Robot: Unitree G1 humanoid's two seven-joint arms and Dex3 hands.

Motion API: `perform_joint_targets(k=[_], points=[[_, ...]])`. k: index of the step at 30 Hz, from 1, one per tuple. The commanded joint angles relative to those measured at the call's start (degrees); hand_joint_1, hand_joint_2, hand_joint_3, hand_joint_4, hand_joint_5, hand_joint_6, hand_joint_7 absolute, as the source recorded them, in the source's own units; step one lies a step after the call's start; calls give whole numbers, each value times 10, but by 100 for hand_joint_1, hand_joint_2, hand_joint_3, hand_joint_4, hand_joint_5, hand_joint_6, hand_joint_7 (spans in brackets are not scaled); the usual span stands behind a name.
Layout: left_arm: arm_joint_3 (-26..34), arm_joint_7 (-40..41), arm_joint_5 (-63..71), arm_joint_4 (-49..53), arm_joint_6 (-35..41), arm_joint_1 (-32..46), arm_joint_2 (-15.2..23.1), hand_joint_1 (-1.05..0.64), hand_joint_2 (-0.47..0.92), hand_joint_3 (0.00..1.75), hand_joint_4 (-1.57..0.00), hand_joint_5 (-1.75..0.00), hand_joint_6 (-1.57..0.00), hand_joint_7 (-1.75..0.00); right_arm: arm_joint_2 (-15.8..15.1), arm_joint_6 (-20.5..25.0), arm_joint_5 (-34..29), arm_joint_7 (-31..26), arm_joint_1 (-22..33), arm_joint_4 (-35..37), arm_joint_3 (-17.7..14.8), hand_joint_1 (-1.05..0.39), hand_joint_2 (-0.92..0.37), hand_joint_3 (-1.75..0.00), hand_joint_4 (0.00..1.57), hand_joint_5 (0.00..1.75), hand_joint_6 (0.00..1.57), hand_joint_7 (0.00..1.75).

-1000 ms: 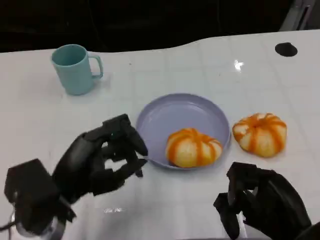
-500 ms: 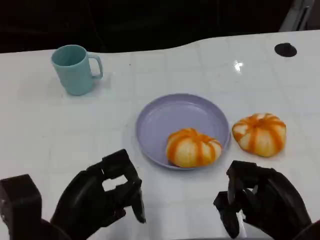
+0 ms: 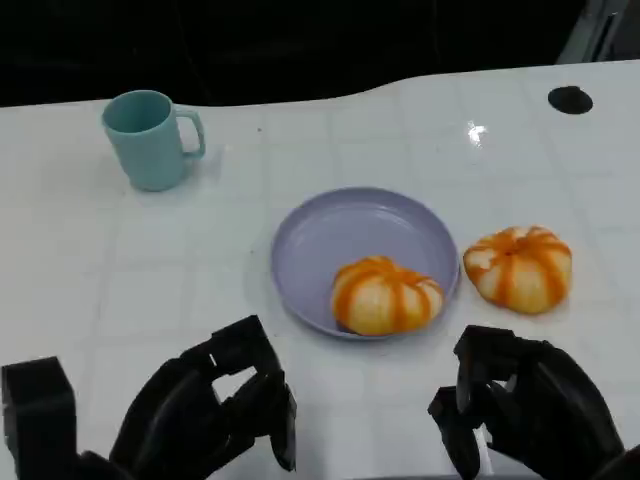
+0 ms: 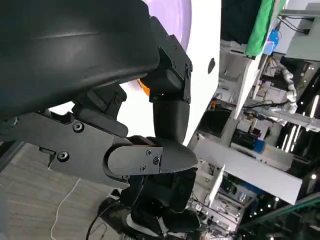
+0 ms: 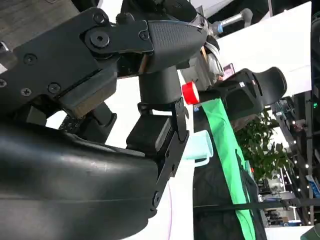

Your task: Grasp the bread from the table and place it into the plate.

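Since a second ago the left hand [image 3: 215, 415] has drawn back from the plate's rim toward the near edge of the table, and nothing else on the table has shifted. One round orange-and-white striped bread bun [image 3: 386, 296] lies inside the shallow lilac plate [image 3: 330, 235], on the near side of it, close to the rim. A second bun of the same striped kind [image 3: 518, 266] sits on the white table [image 3: 120, 270] just beside the plate, on the right-hand side, apart from the rim by a narrow gap. The left hand holds nothing; its black fingers [image 3: 262, 392] are curled inward, well short of the plate and to the near left of it. The right hand [image 3: 520, 412] holds nothing either, its fingers likewise curled in, hovering near the table's front edge, on the near side of the plate and the loose bun. A pale teal mug [image 3: 148, 138] with its handle turned toward the plate stands upright well apart from the plate, at the far left. A small black round mark [image 3: 570, 99] lies on the table far beyond the plate to the right.
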Motion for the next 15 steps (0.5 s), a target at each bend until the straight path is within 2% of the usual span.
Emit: perform_joint_targets(k=[1, 15], points=[[5, -14, -4, 13, 5, 1, 0, -61, 92, 46, -91, -175, -68, -175, -7, -4, 2, 0, 1, 0, -5, -98, -77, -42, 118, 170, 102, 153], [2, -37, 4, 32, 7, -5, -1, -62, 92, 43, -89, -175, -66, -175, -6, -8, -2, -3, -7, 13, -5, -98, -77, -41, 120, 166, 104, 153]])
